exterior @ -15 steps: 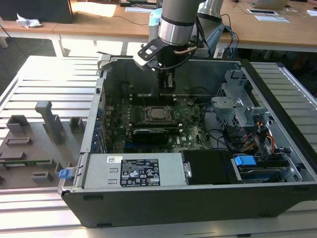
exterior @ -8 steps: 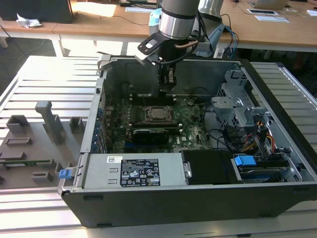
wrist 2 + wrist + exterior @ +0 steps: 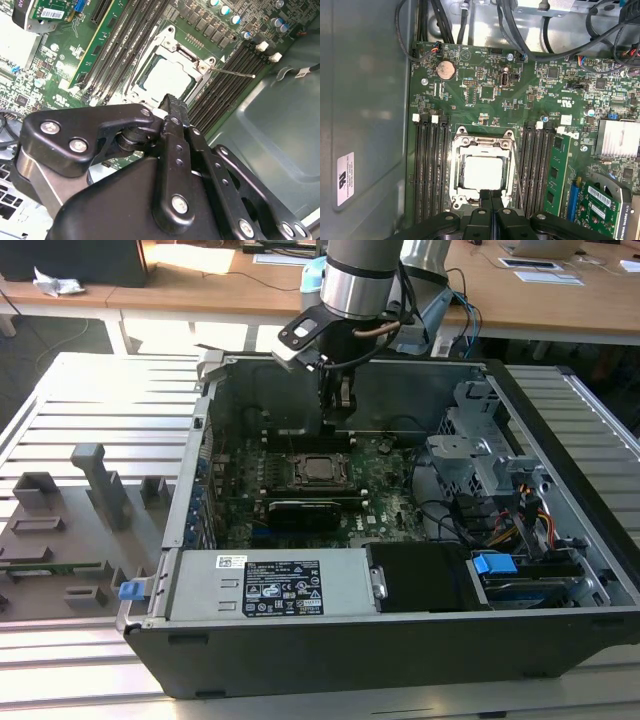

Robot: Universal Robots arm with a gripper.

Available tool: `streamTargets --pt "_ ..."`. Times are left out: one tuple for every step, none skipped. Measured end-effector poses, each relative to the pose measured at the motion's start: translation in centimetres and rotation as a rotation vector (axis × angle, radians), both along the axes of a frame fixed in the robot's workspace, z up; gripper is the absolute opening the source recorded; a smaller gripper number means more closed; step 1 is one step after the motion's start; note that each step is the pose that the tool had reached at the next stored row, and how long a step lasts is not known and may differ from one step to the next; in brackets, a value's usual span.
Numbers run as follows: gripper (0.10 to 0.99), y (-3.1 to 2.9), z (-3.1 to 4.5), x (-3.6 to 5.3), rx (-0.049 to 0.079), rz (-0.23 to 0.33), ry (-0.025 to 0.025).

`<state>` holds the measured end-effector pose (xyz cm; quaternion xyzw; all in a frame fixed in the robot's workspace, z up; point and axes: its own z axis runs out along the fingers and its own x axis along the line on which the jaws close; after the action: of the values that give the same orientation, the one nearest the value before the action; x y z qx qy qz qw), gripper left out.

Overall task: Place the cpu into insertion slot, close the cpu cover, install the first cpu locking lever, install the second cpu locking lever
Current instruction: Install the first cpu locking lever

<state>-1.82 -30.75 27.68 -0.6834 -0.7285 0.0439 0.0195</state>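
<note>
Bright sunlight, harsh glare, deep shadows.

We are in a robotics lab set up in an office-like room. In the exterior view a slatted aluminium counter (image 3: 110, 400) carries an open computer case (image 3: 350, 650) lying on its side. Its green motherboard (image 3: 390, 505) is bared, and in the first wrist view the cpu (image 3: 481, 172) sits plainly between rows of memory slots (image 3: 427, 170). An industrial robot arm (image 3: 365, 275) reaches down into the case from twelve o'clock. At nine o'clock on the counter stand grey block-shaped fixtures (image 3: 95, 475). Behind, from ten to two o'clock, run wooden desks (image 3: 200, 285) with papers (image 3: 545, 275) and a trailing blue cable (image 3: 468, 310), such as we meet in an office.
</note>
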Motion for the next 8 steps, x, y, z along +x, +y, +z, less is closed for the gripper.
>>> streamTargets --pt "0.106 0.00 0.00 0.00 0.000 0.000 0.0000" --pt "0.106 0.00 0.00 0.00 0.000 0.000 0.0000" --pt "0.106 0.00 0.00 0.00 0.000 0.000 0.0000" --pt "0.106 0.00 0.01 0.00 0.000 0.000 0.0000" --pt "0.106 0.00 0.01 0.00 0.000 0.003 0.0000" --pt "0.106 0.00 0.01 0.00 0.000 0.006 0.0001" --pt "0.106 -0.01 0.02 0.00 0.000 0.011 0.0001" --pt "0.106 0.00 0.01 0.00 0.000 0.022 0.0001"
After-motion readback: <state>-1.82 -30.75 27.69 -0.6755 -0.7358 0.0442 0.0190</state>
